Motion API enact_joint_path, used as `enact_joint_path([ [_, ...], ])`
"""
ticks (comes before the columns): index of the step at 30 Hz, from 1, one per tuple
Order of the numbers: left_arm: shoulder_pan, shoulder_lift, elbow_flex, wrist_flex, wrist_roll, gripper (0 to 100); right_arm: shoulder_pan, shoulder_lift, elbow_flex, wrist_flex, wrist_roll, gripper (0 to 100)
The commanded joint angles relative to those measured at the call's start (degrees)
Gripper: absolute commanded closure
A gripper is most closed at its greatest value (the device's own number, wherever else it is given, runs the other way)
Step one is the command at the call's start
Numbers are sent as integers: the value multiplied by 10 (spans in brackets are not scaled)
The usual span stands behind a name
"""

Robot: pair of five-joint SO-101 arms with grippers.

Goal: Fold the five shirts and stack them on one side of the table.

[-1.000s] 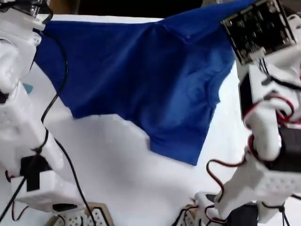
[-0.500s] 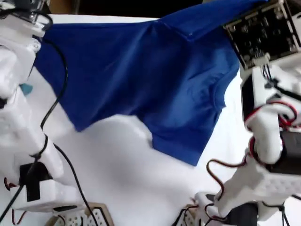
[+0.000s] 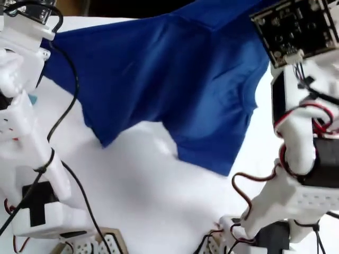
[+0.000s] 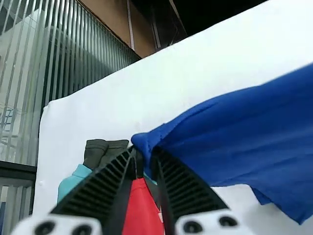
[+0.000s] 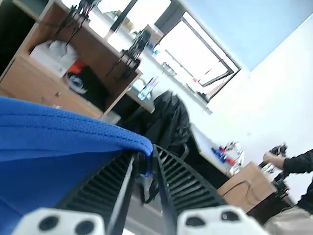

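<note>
high view: the blue shirt hangs stretched between the two arms, above the white table. its upper edge runs from the left arm to the right arm, and one sleeve droops low near the table's middle.

left wrist view: the left gripper has its jaws almost together, pinching a bunched corner of the shirt right at the tips; the cloth fans out from there to one side. beyond the jaws, on the table, lie an olive shirt, a teal shirt and a red shirt.

right wrist view: the right gripper is likewise nearly closed, its tips clamped on the shirt's hemmed edge, the fabric draping off one jaw.
</note>
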Motion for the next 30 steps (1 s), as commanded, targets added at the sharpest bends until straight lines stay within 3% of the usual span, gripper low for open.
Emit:
enact_joint_path([
  [1,-21,-25,-12,4,-3,974,7,-6,-28,0,3,978],
  [8,-23,-128,-23,10,-3,974,-12,-66,-32,56,3,978],
  [20,-41,-413,256,7,-36,974,-44,-173,-32,153,3,978],
  [30,-72,-462,257,7,-33,974,-44,-282,-31,172,-1,978],
])
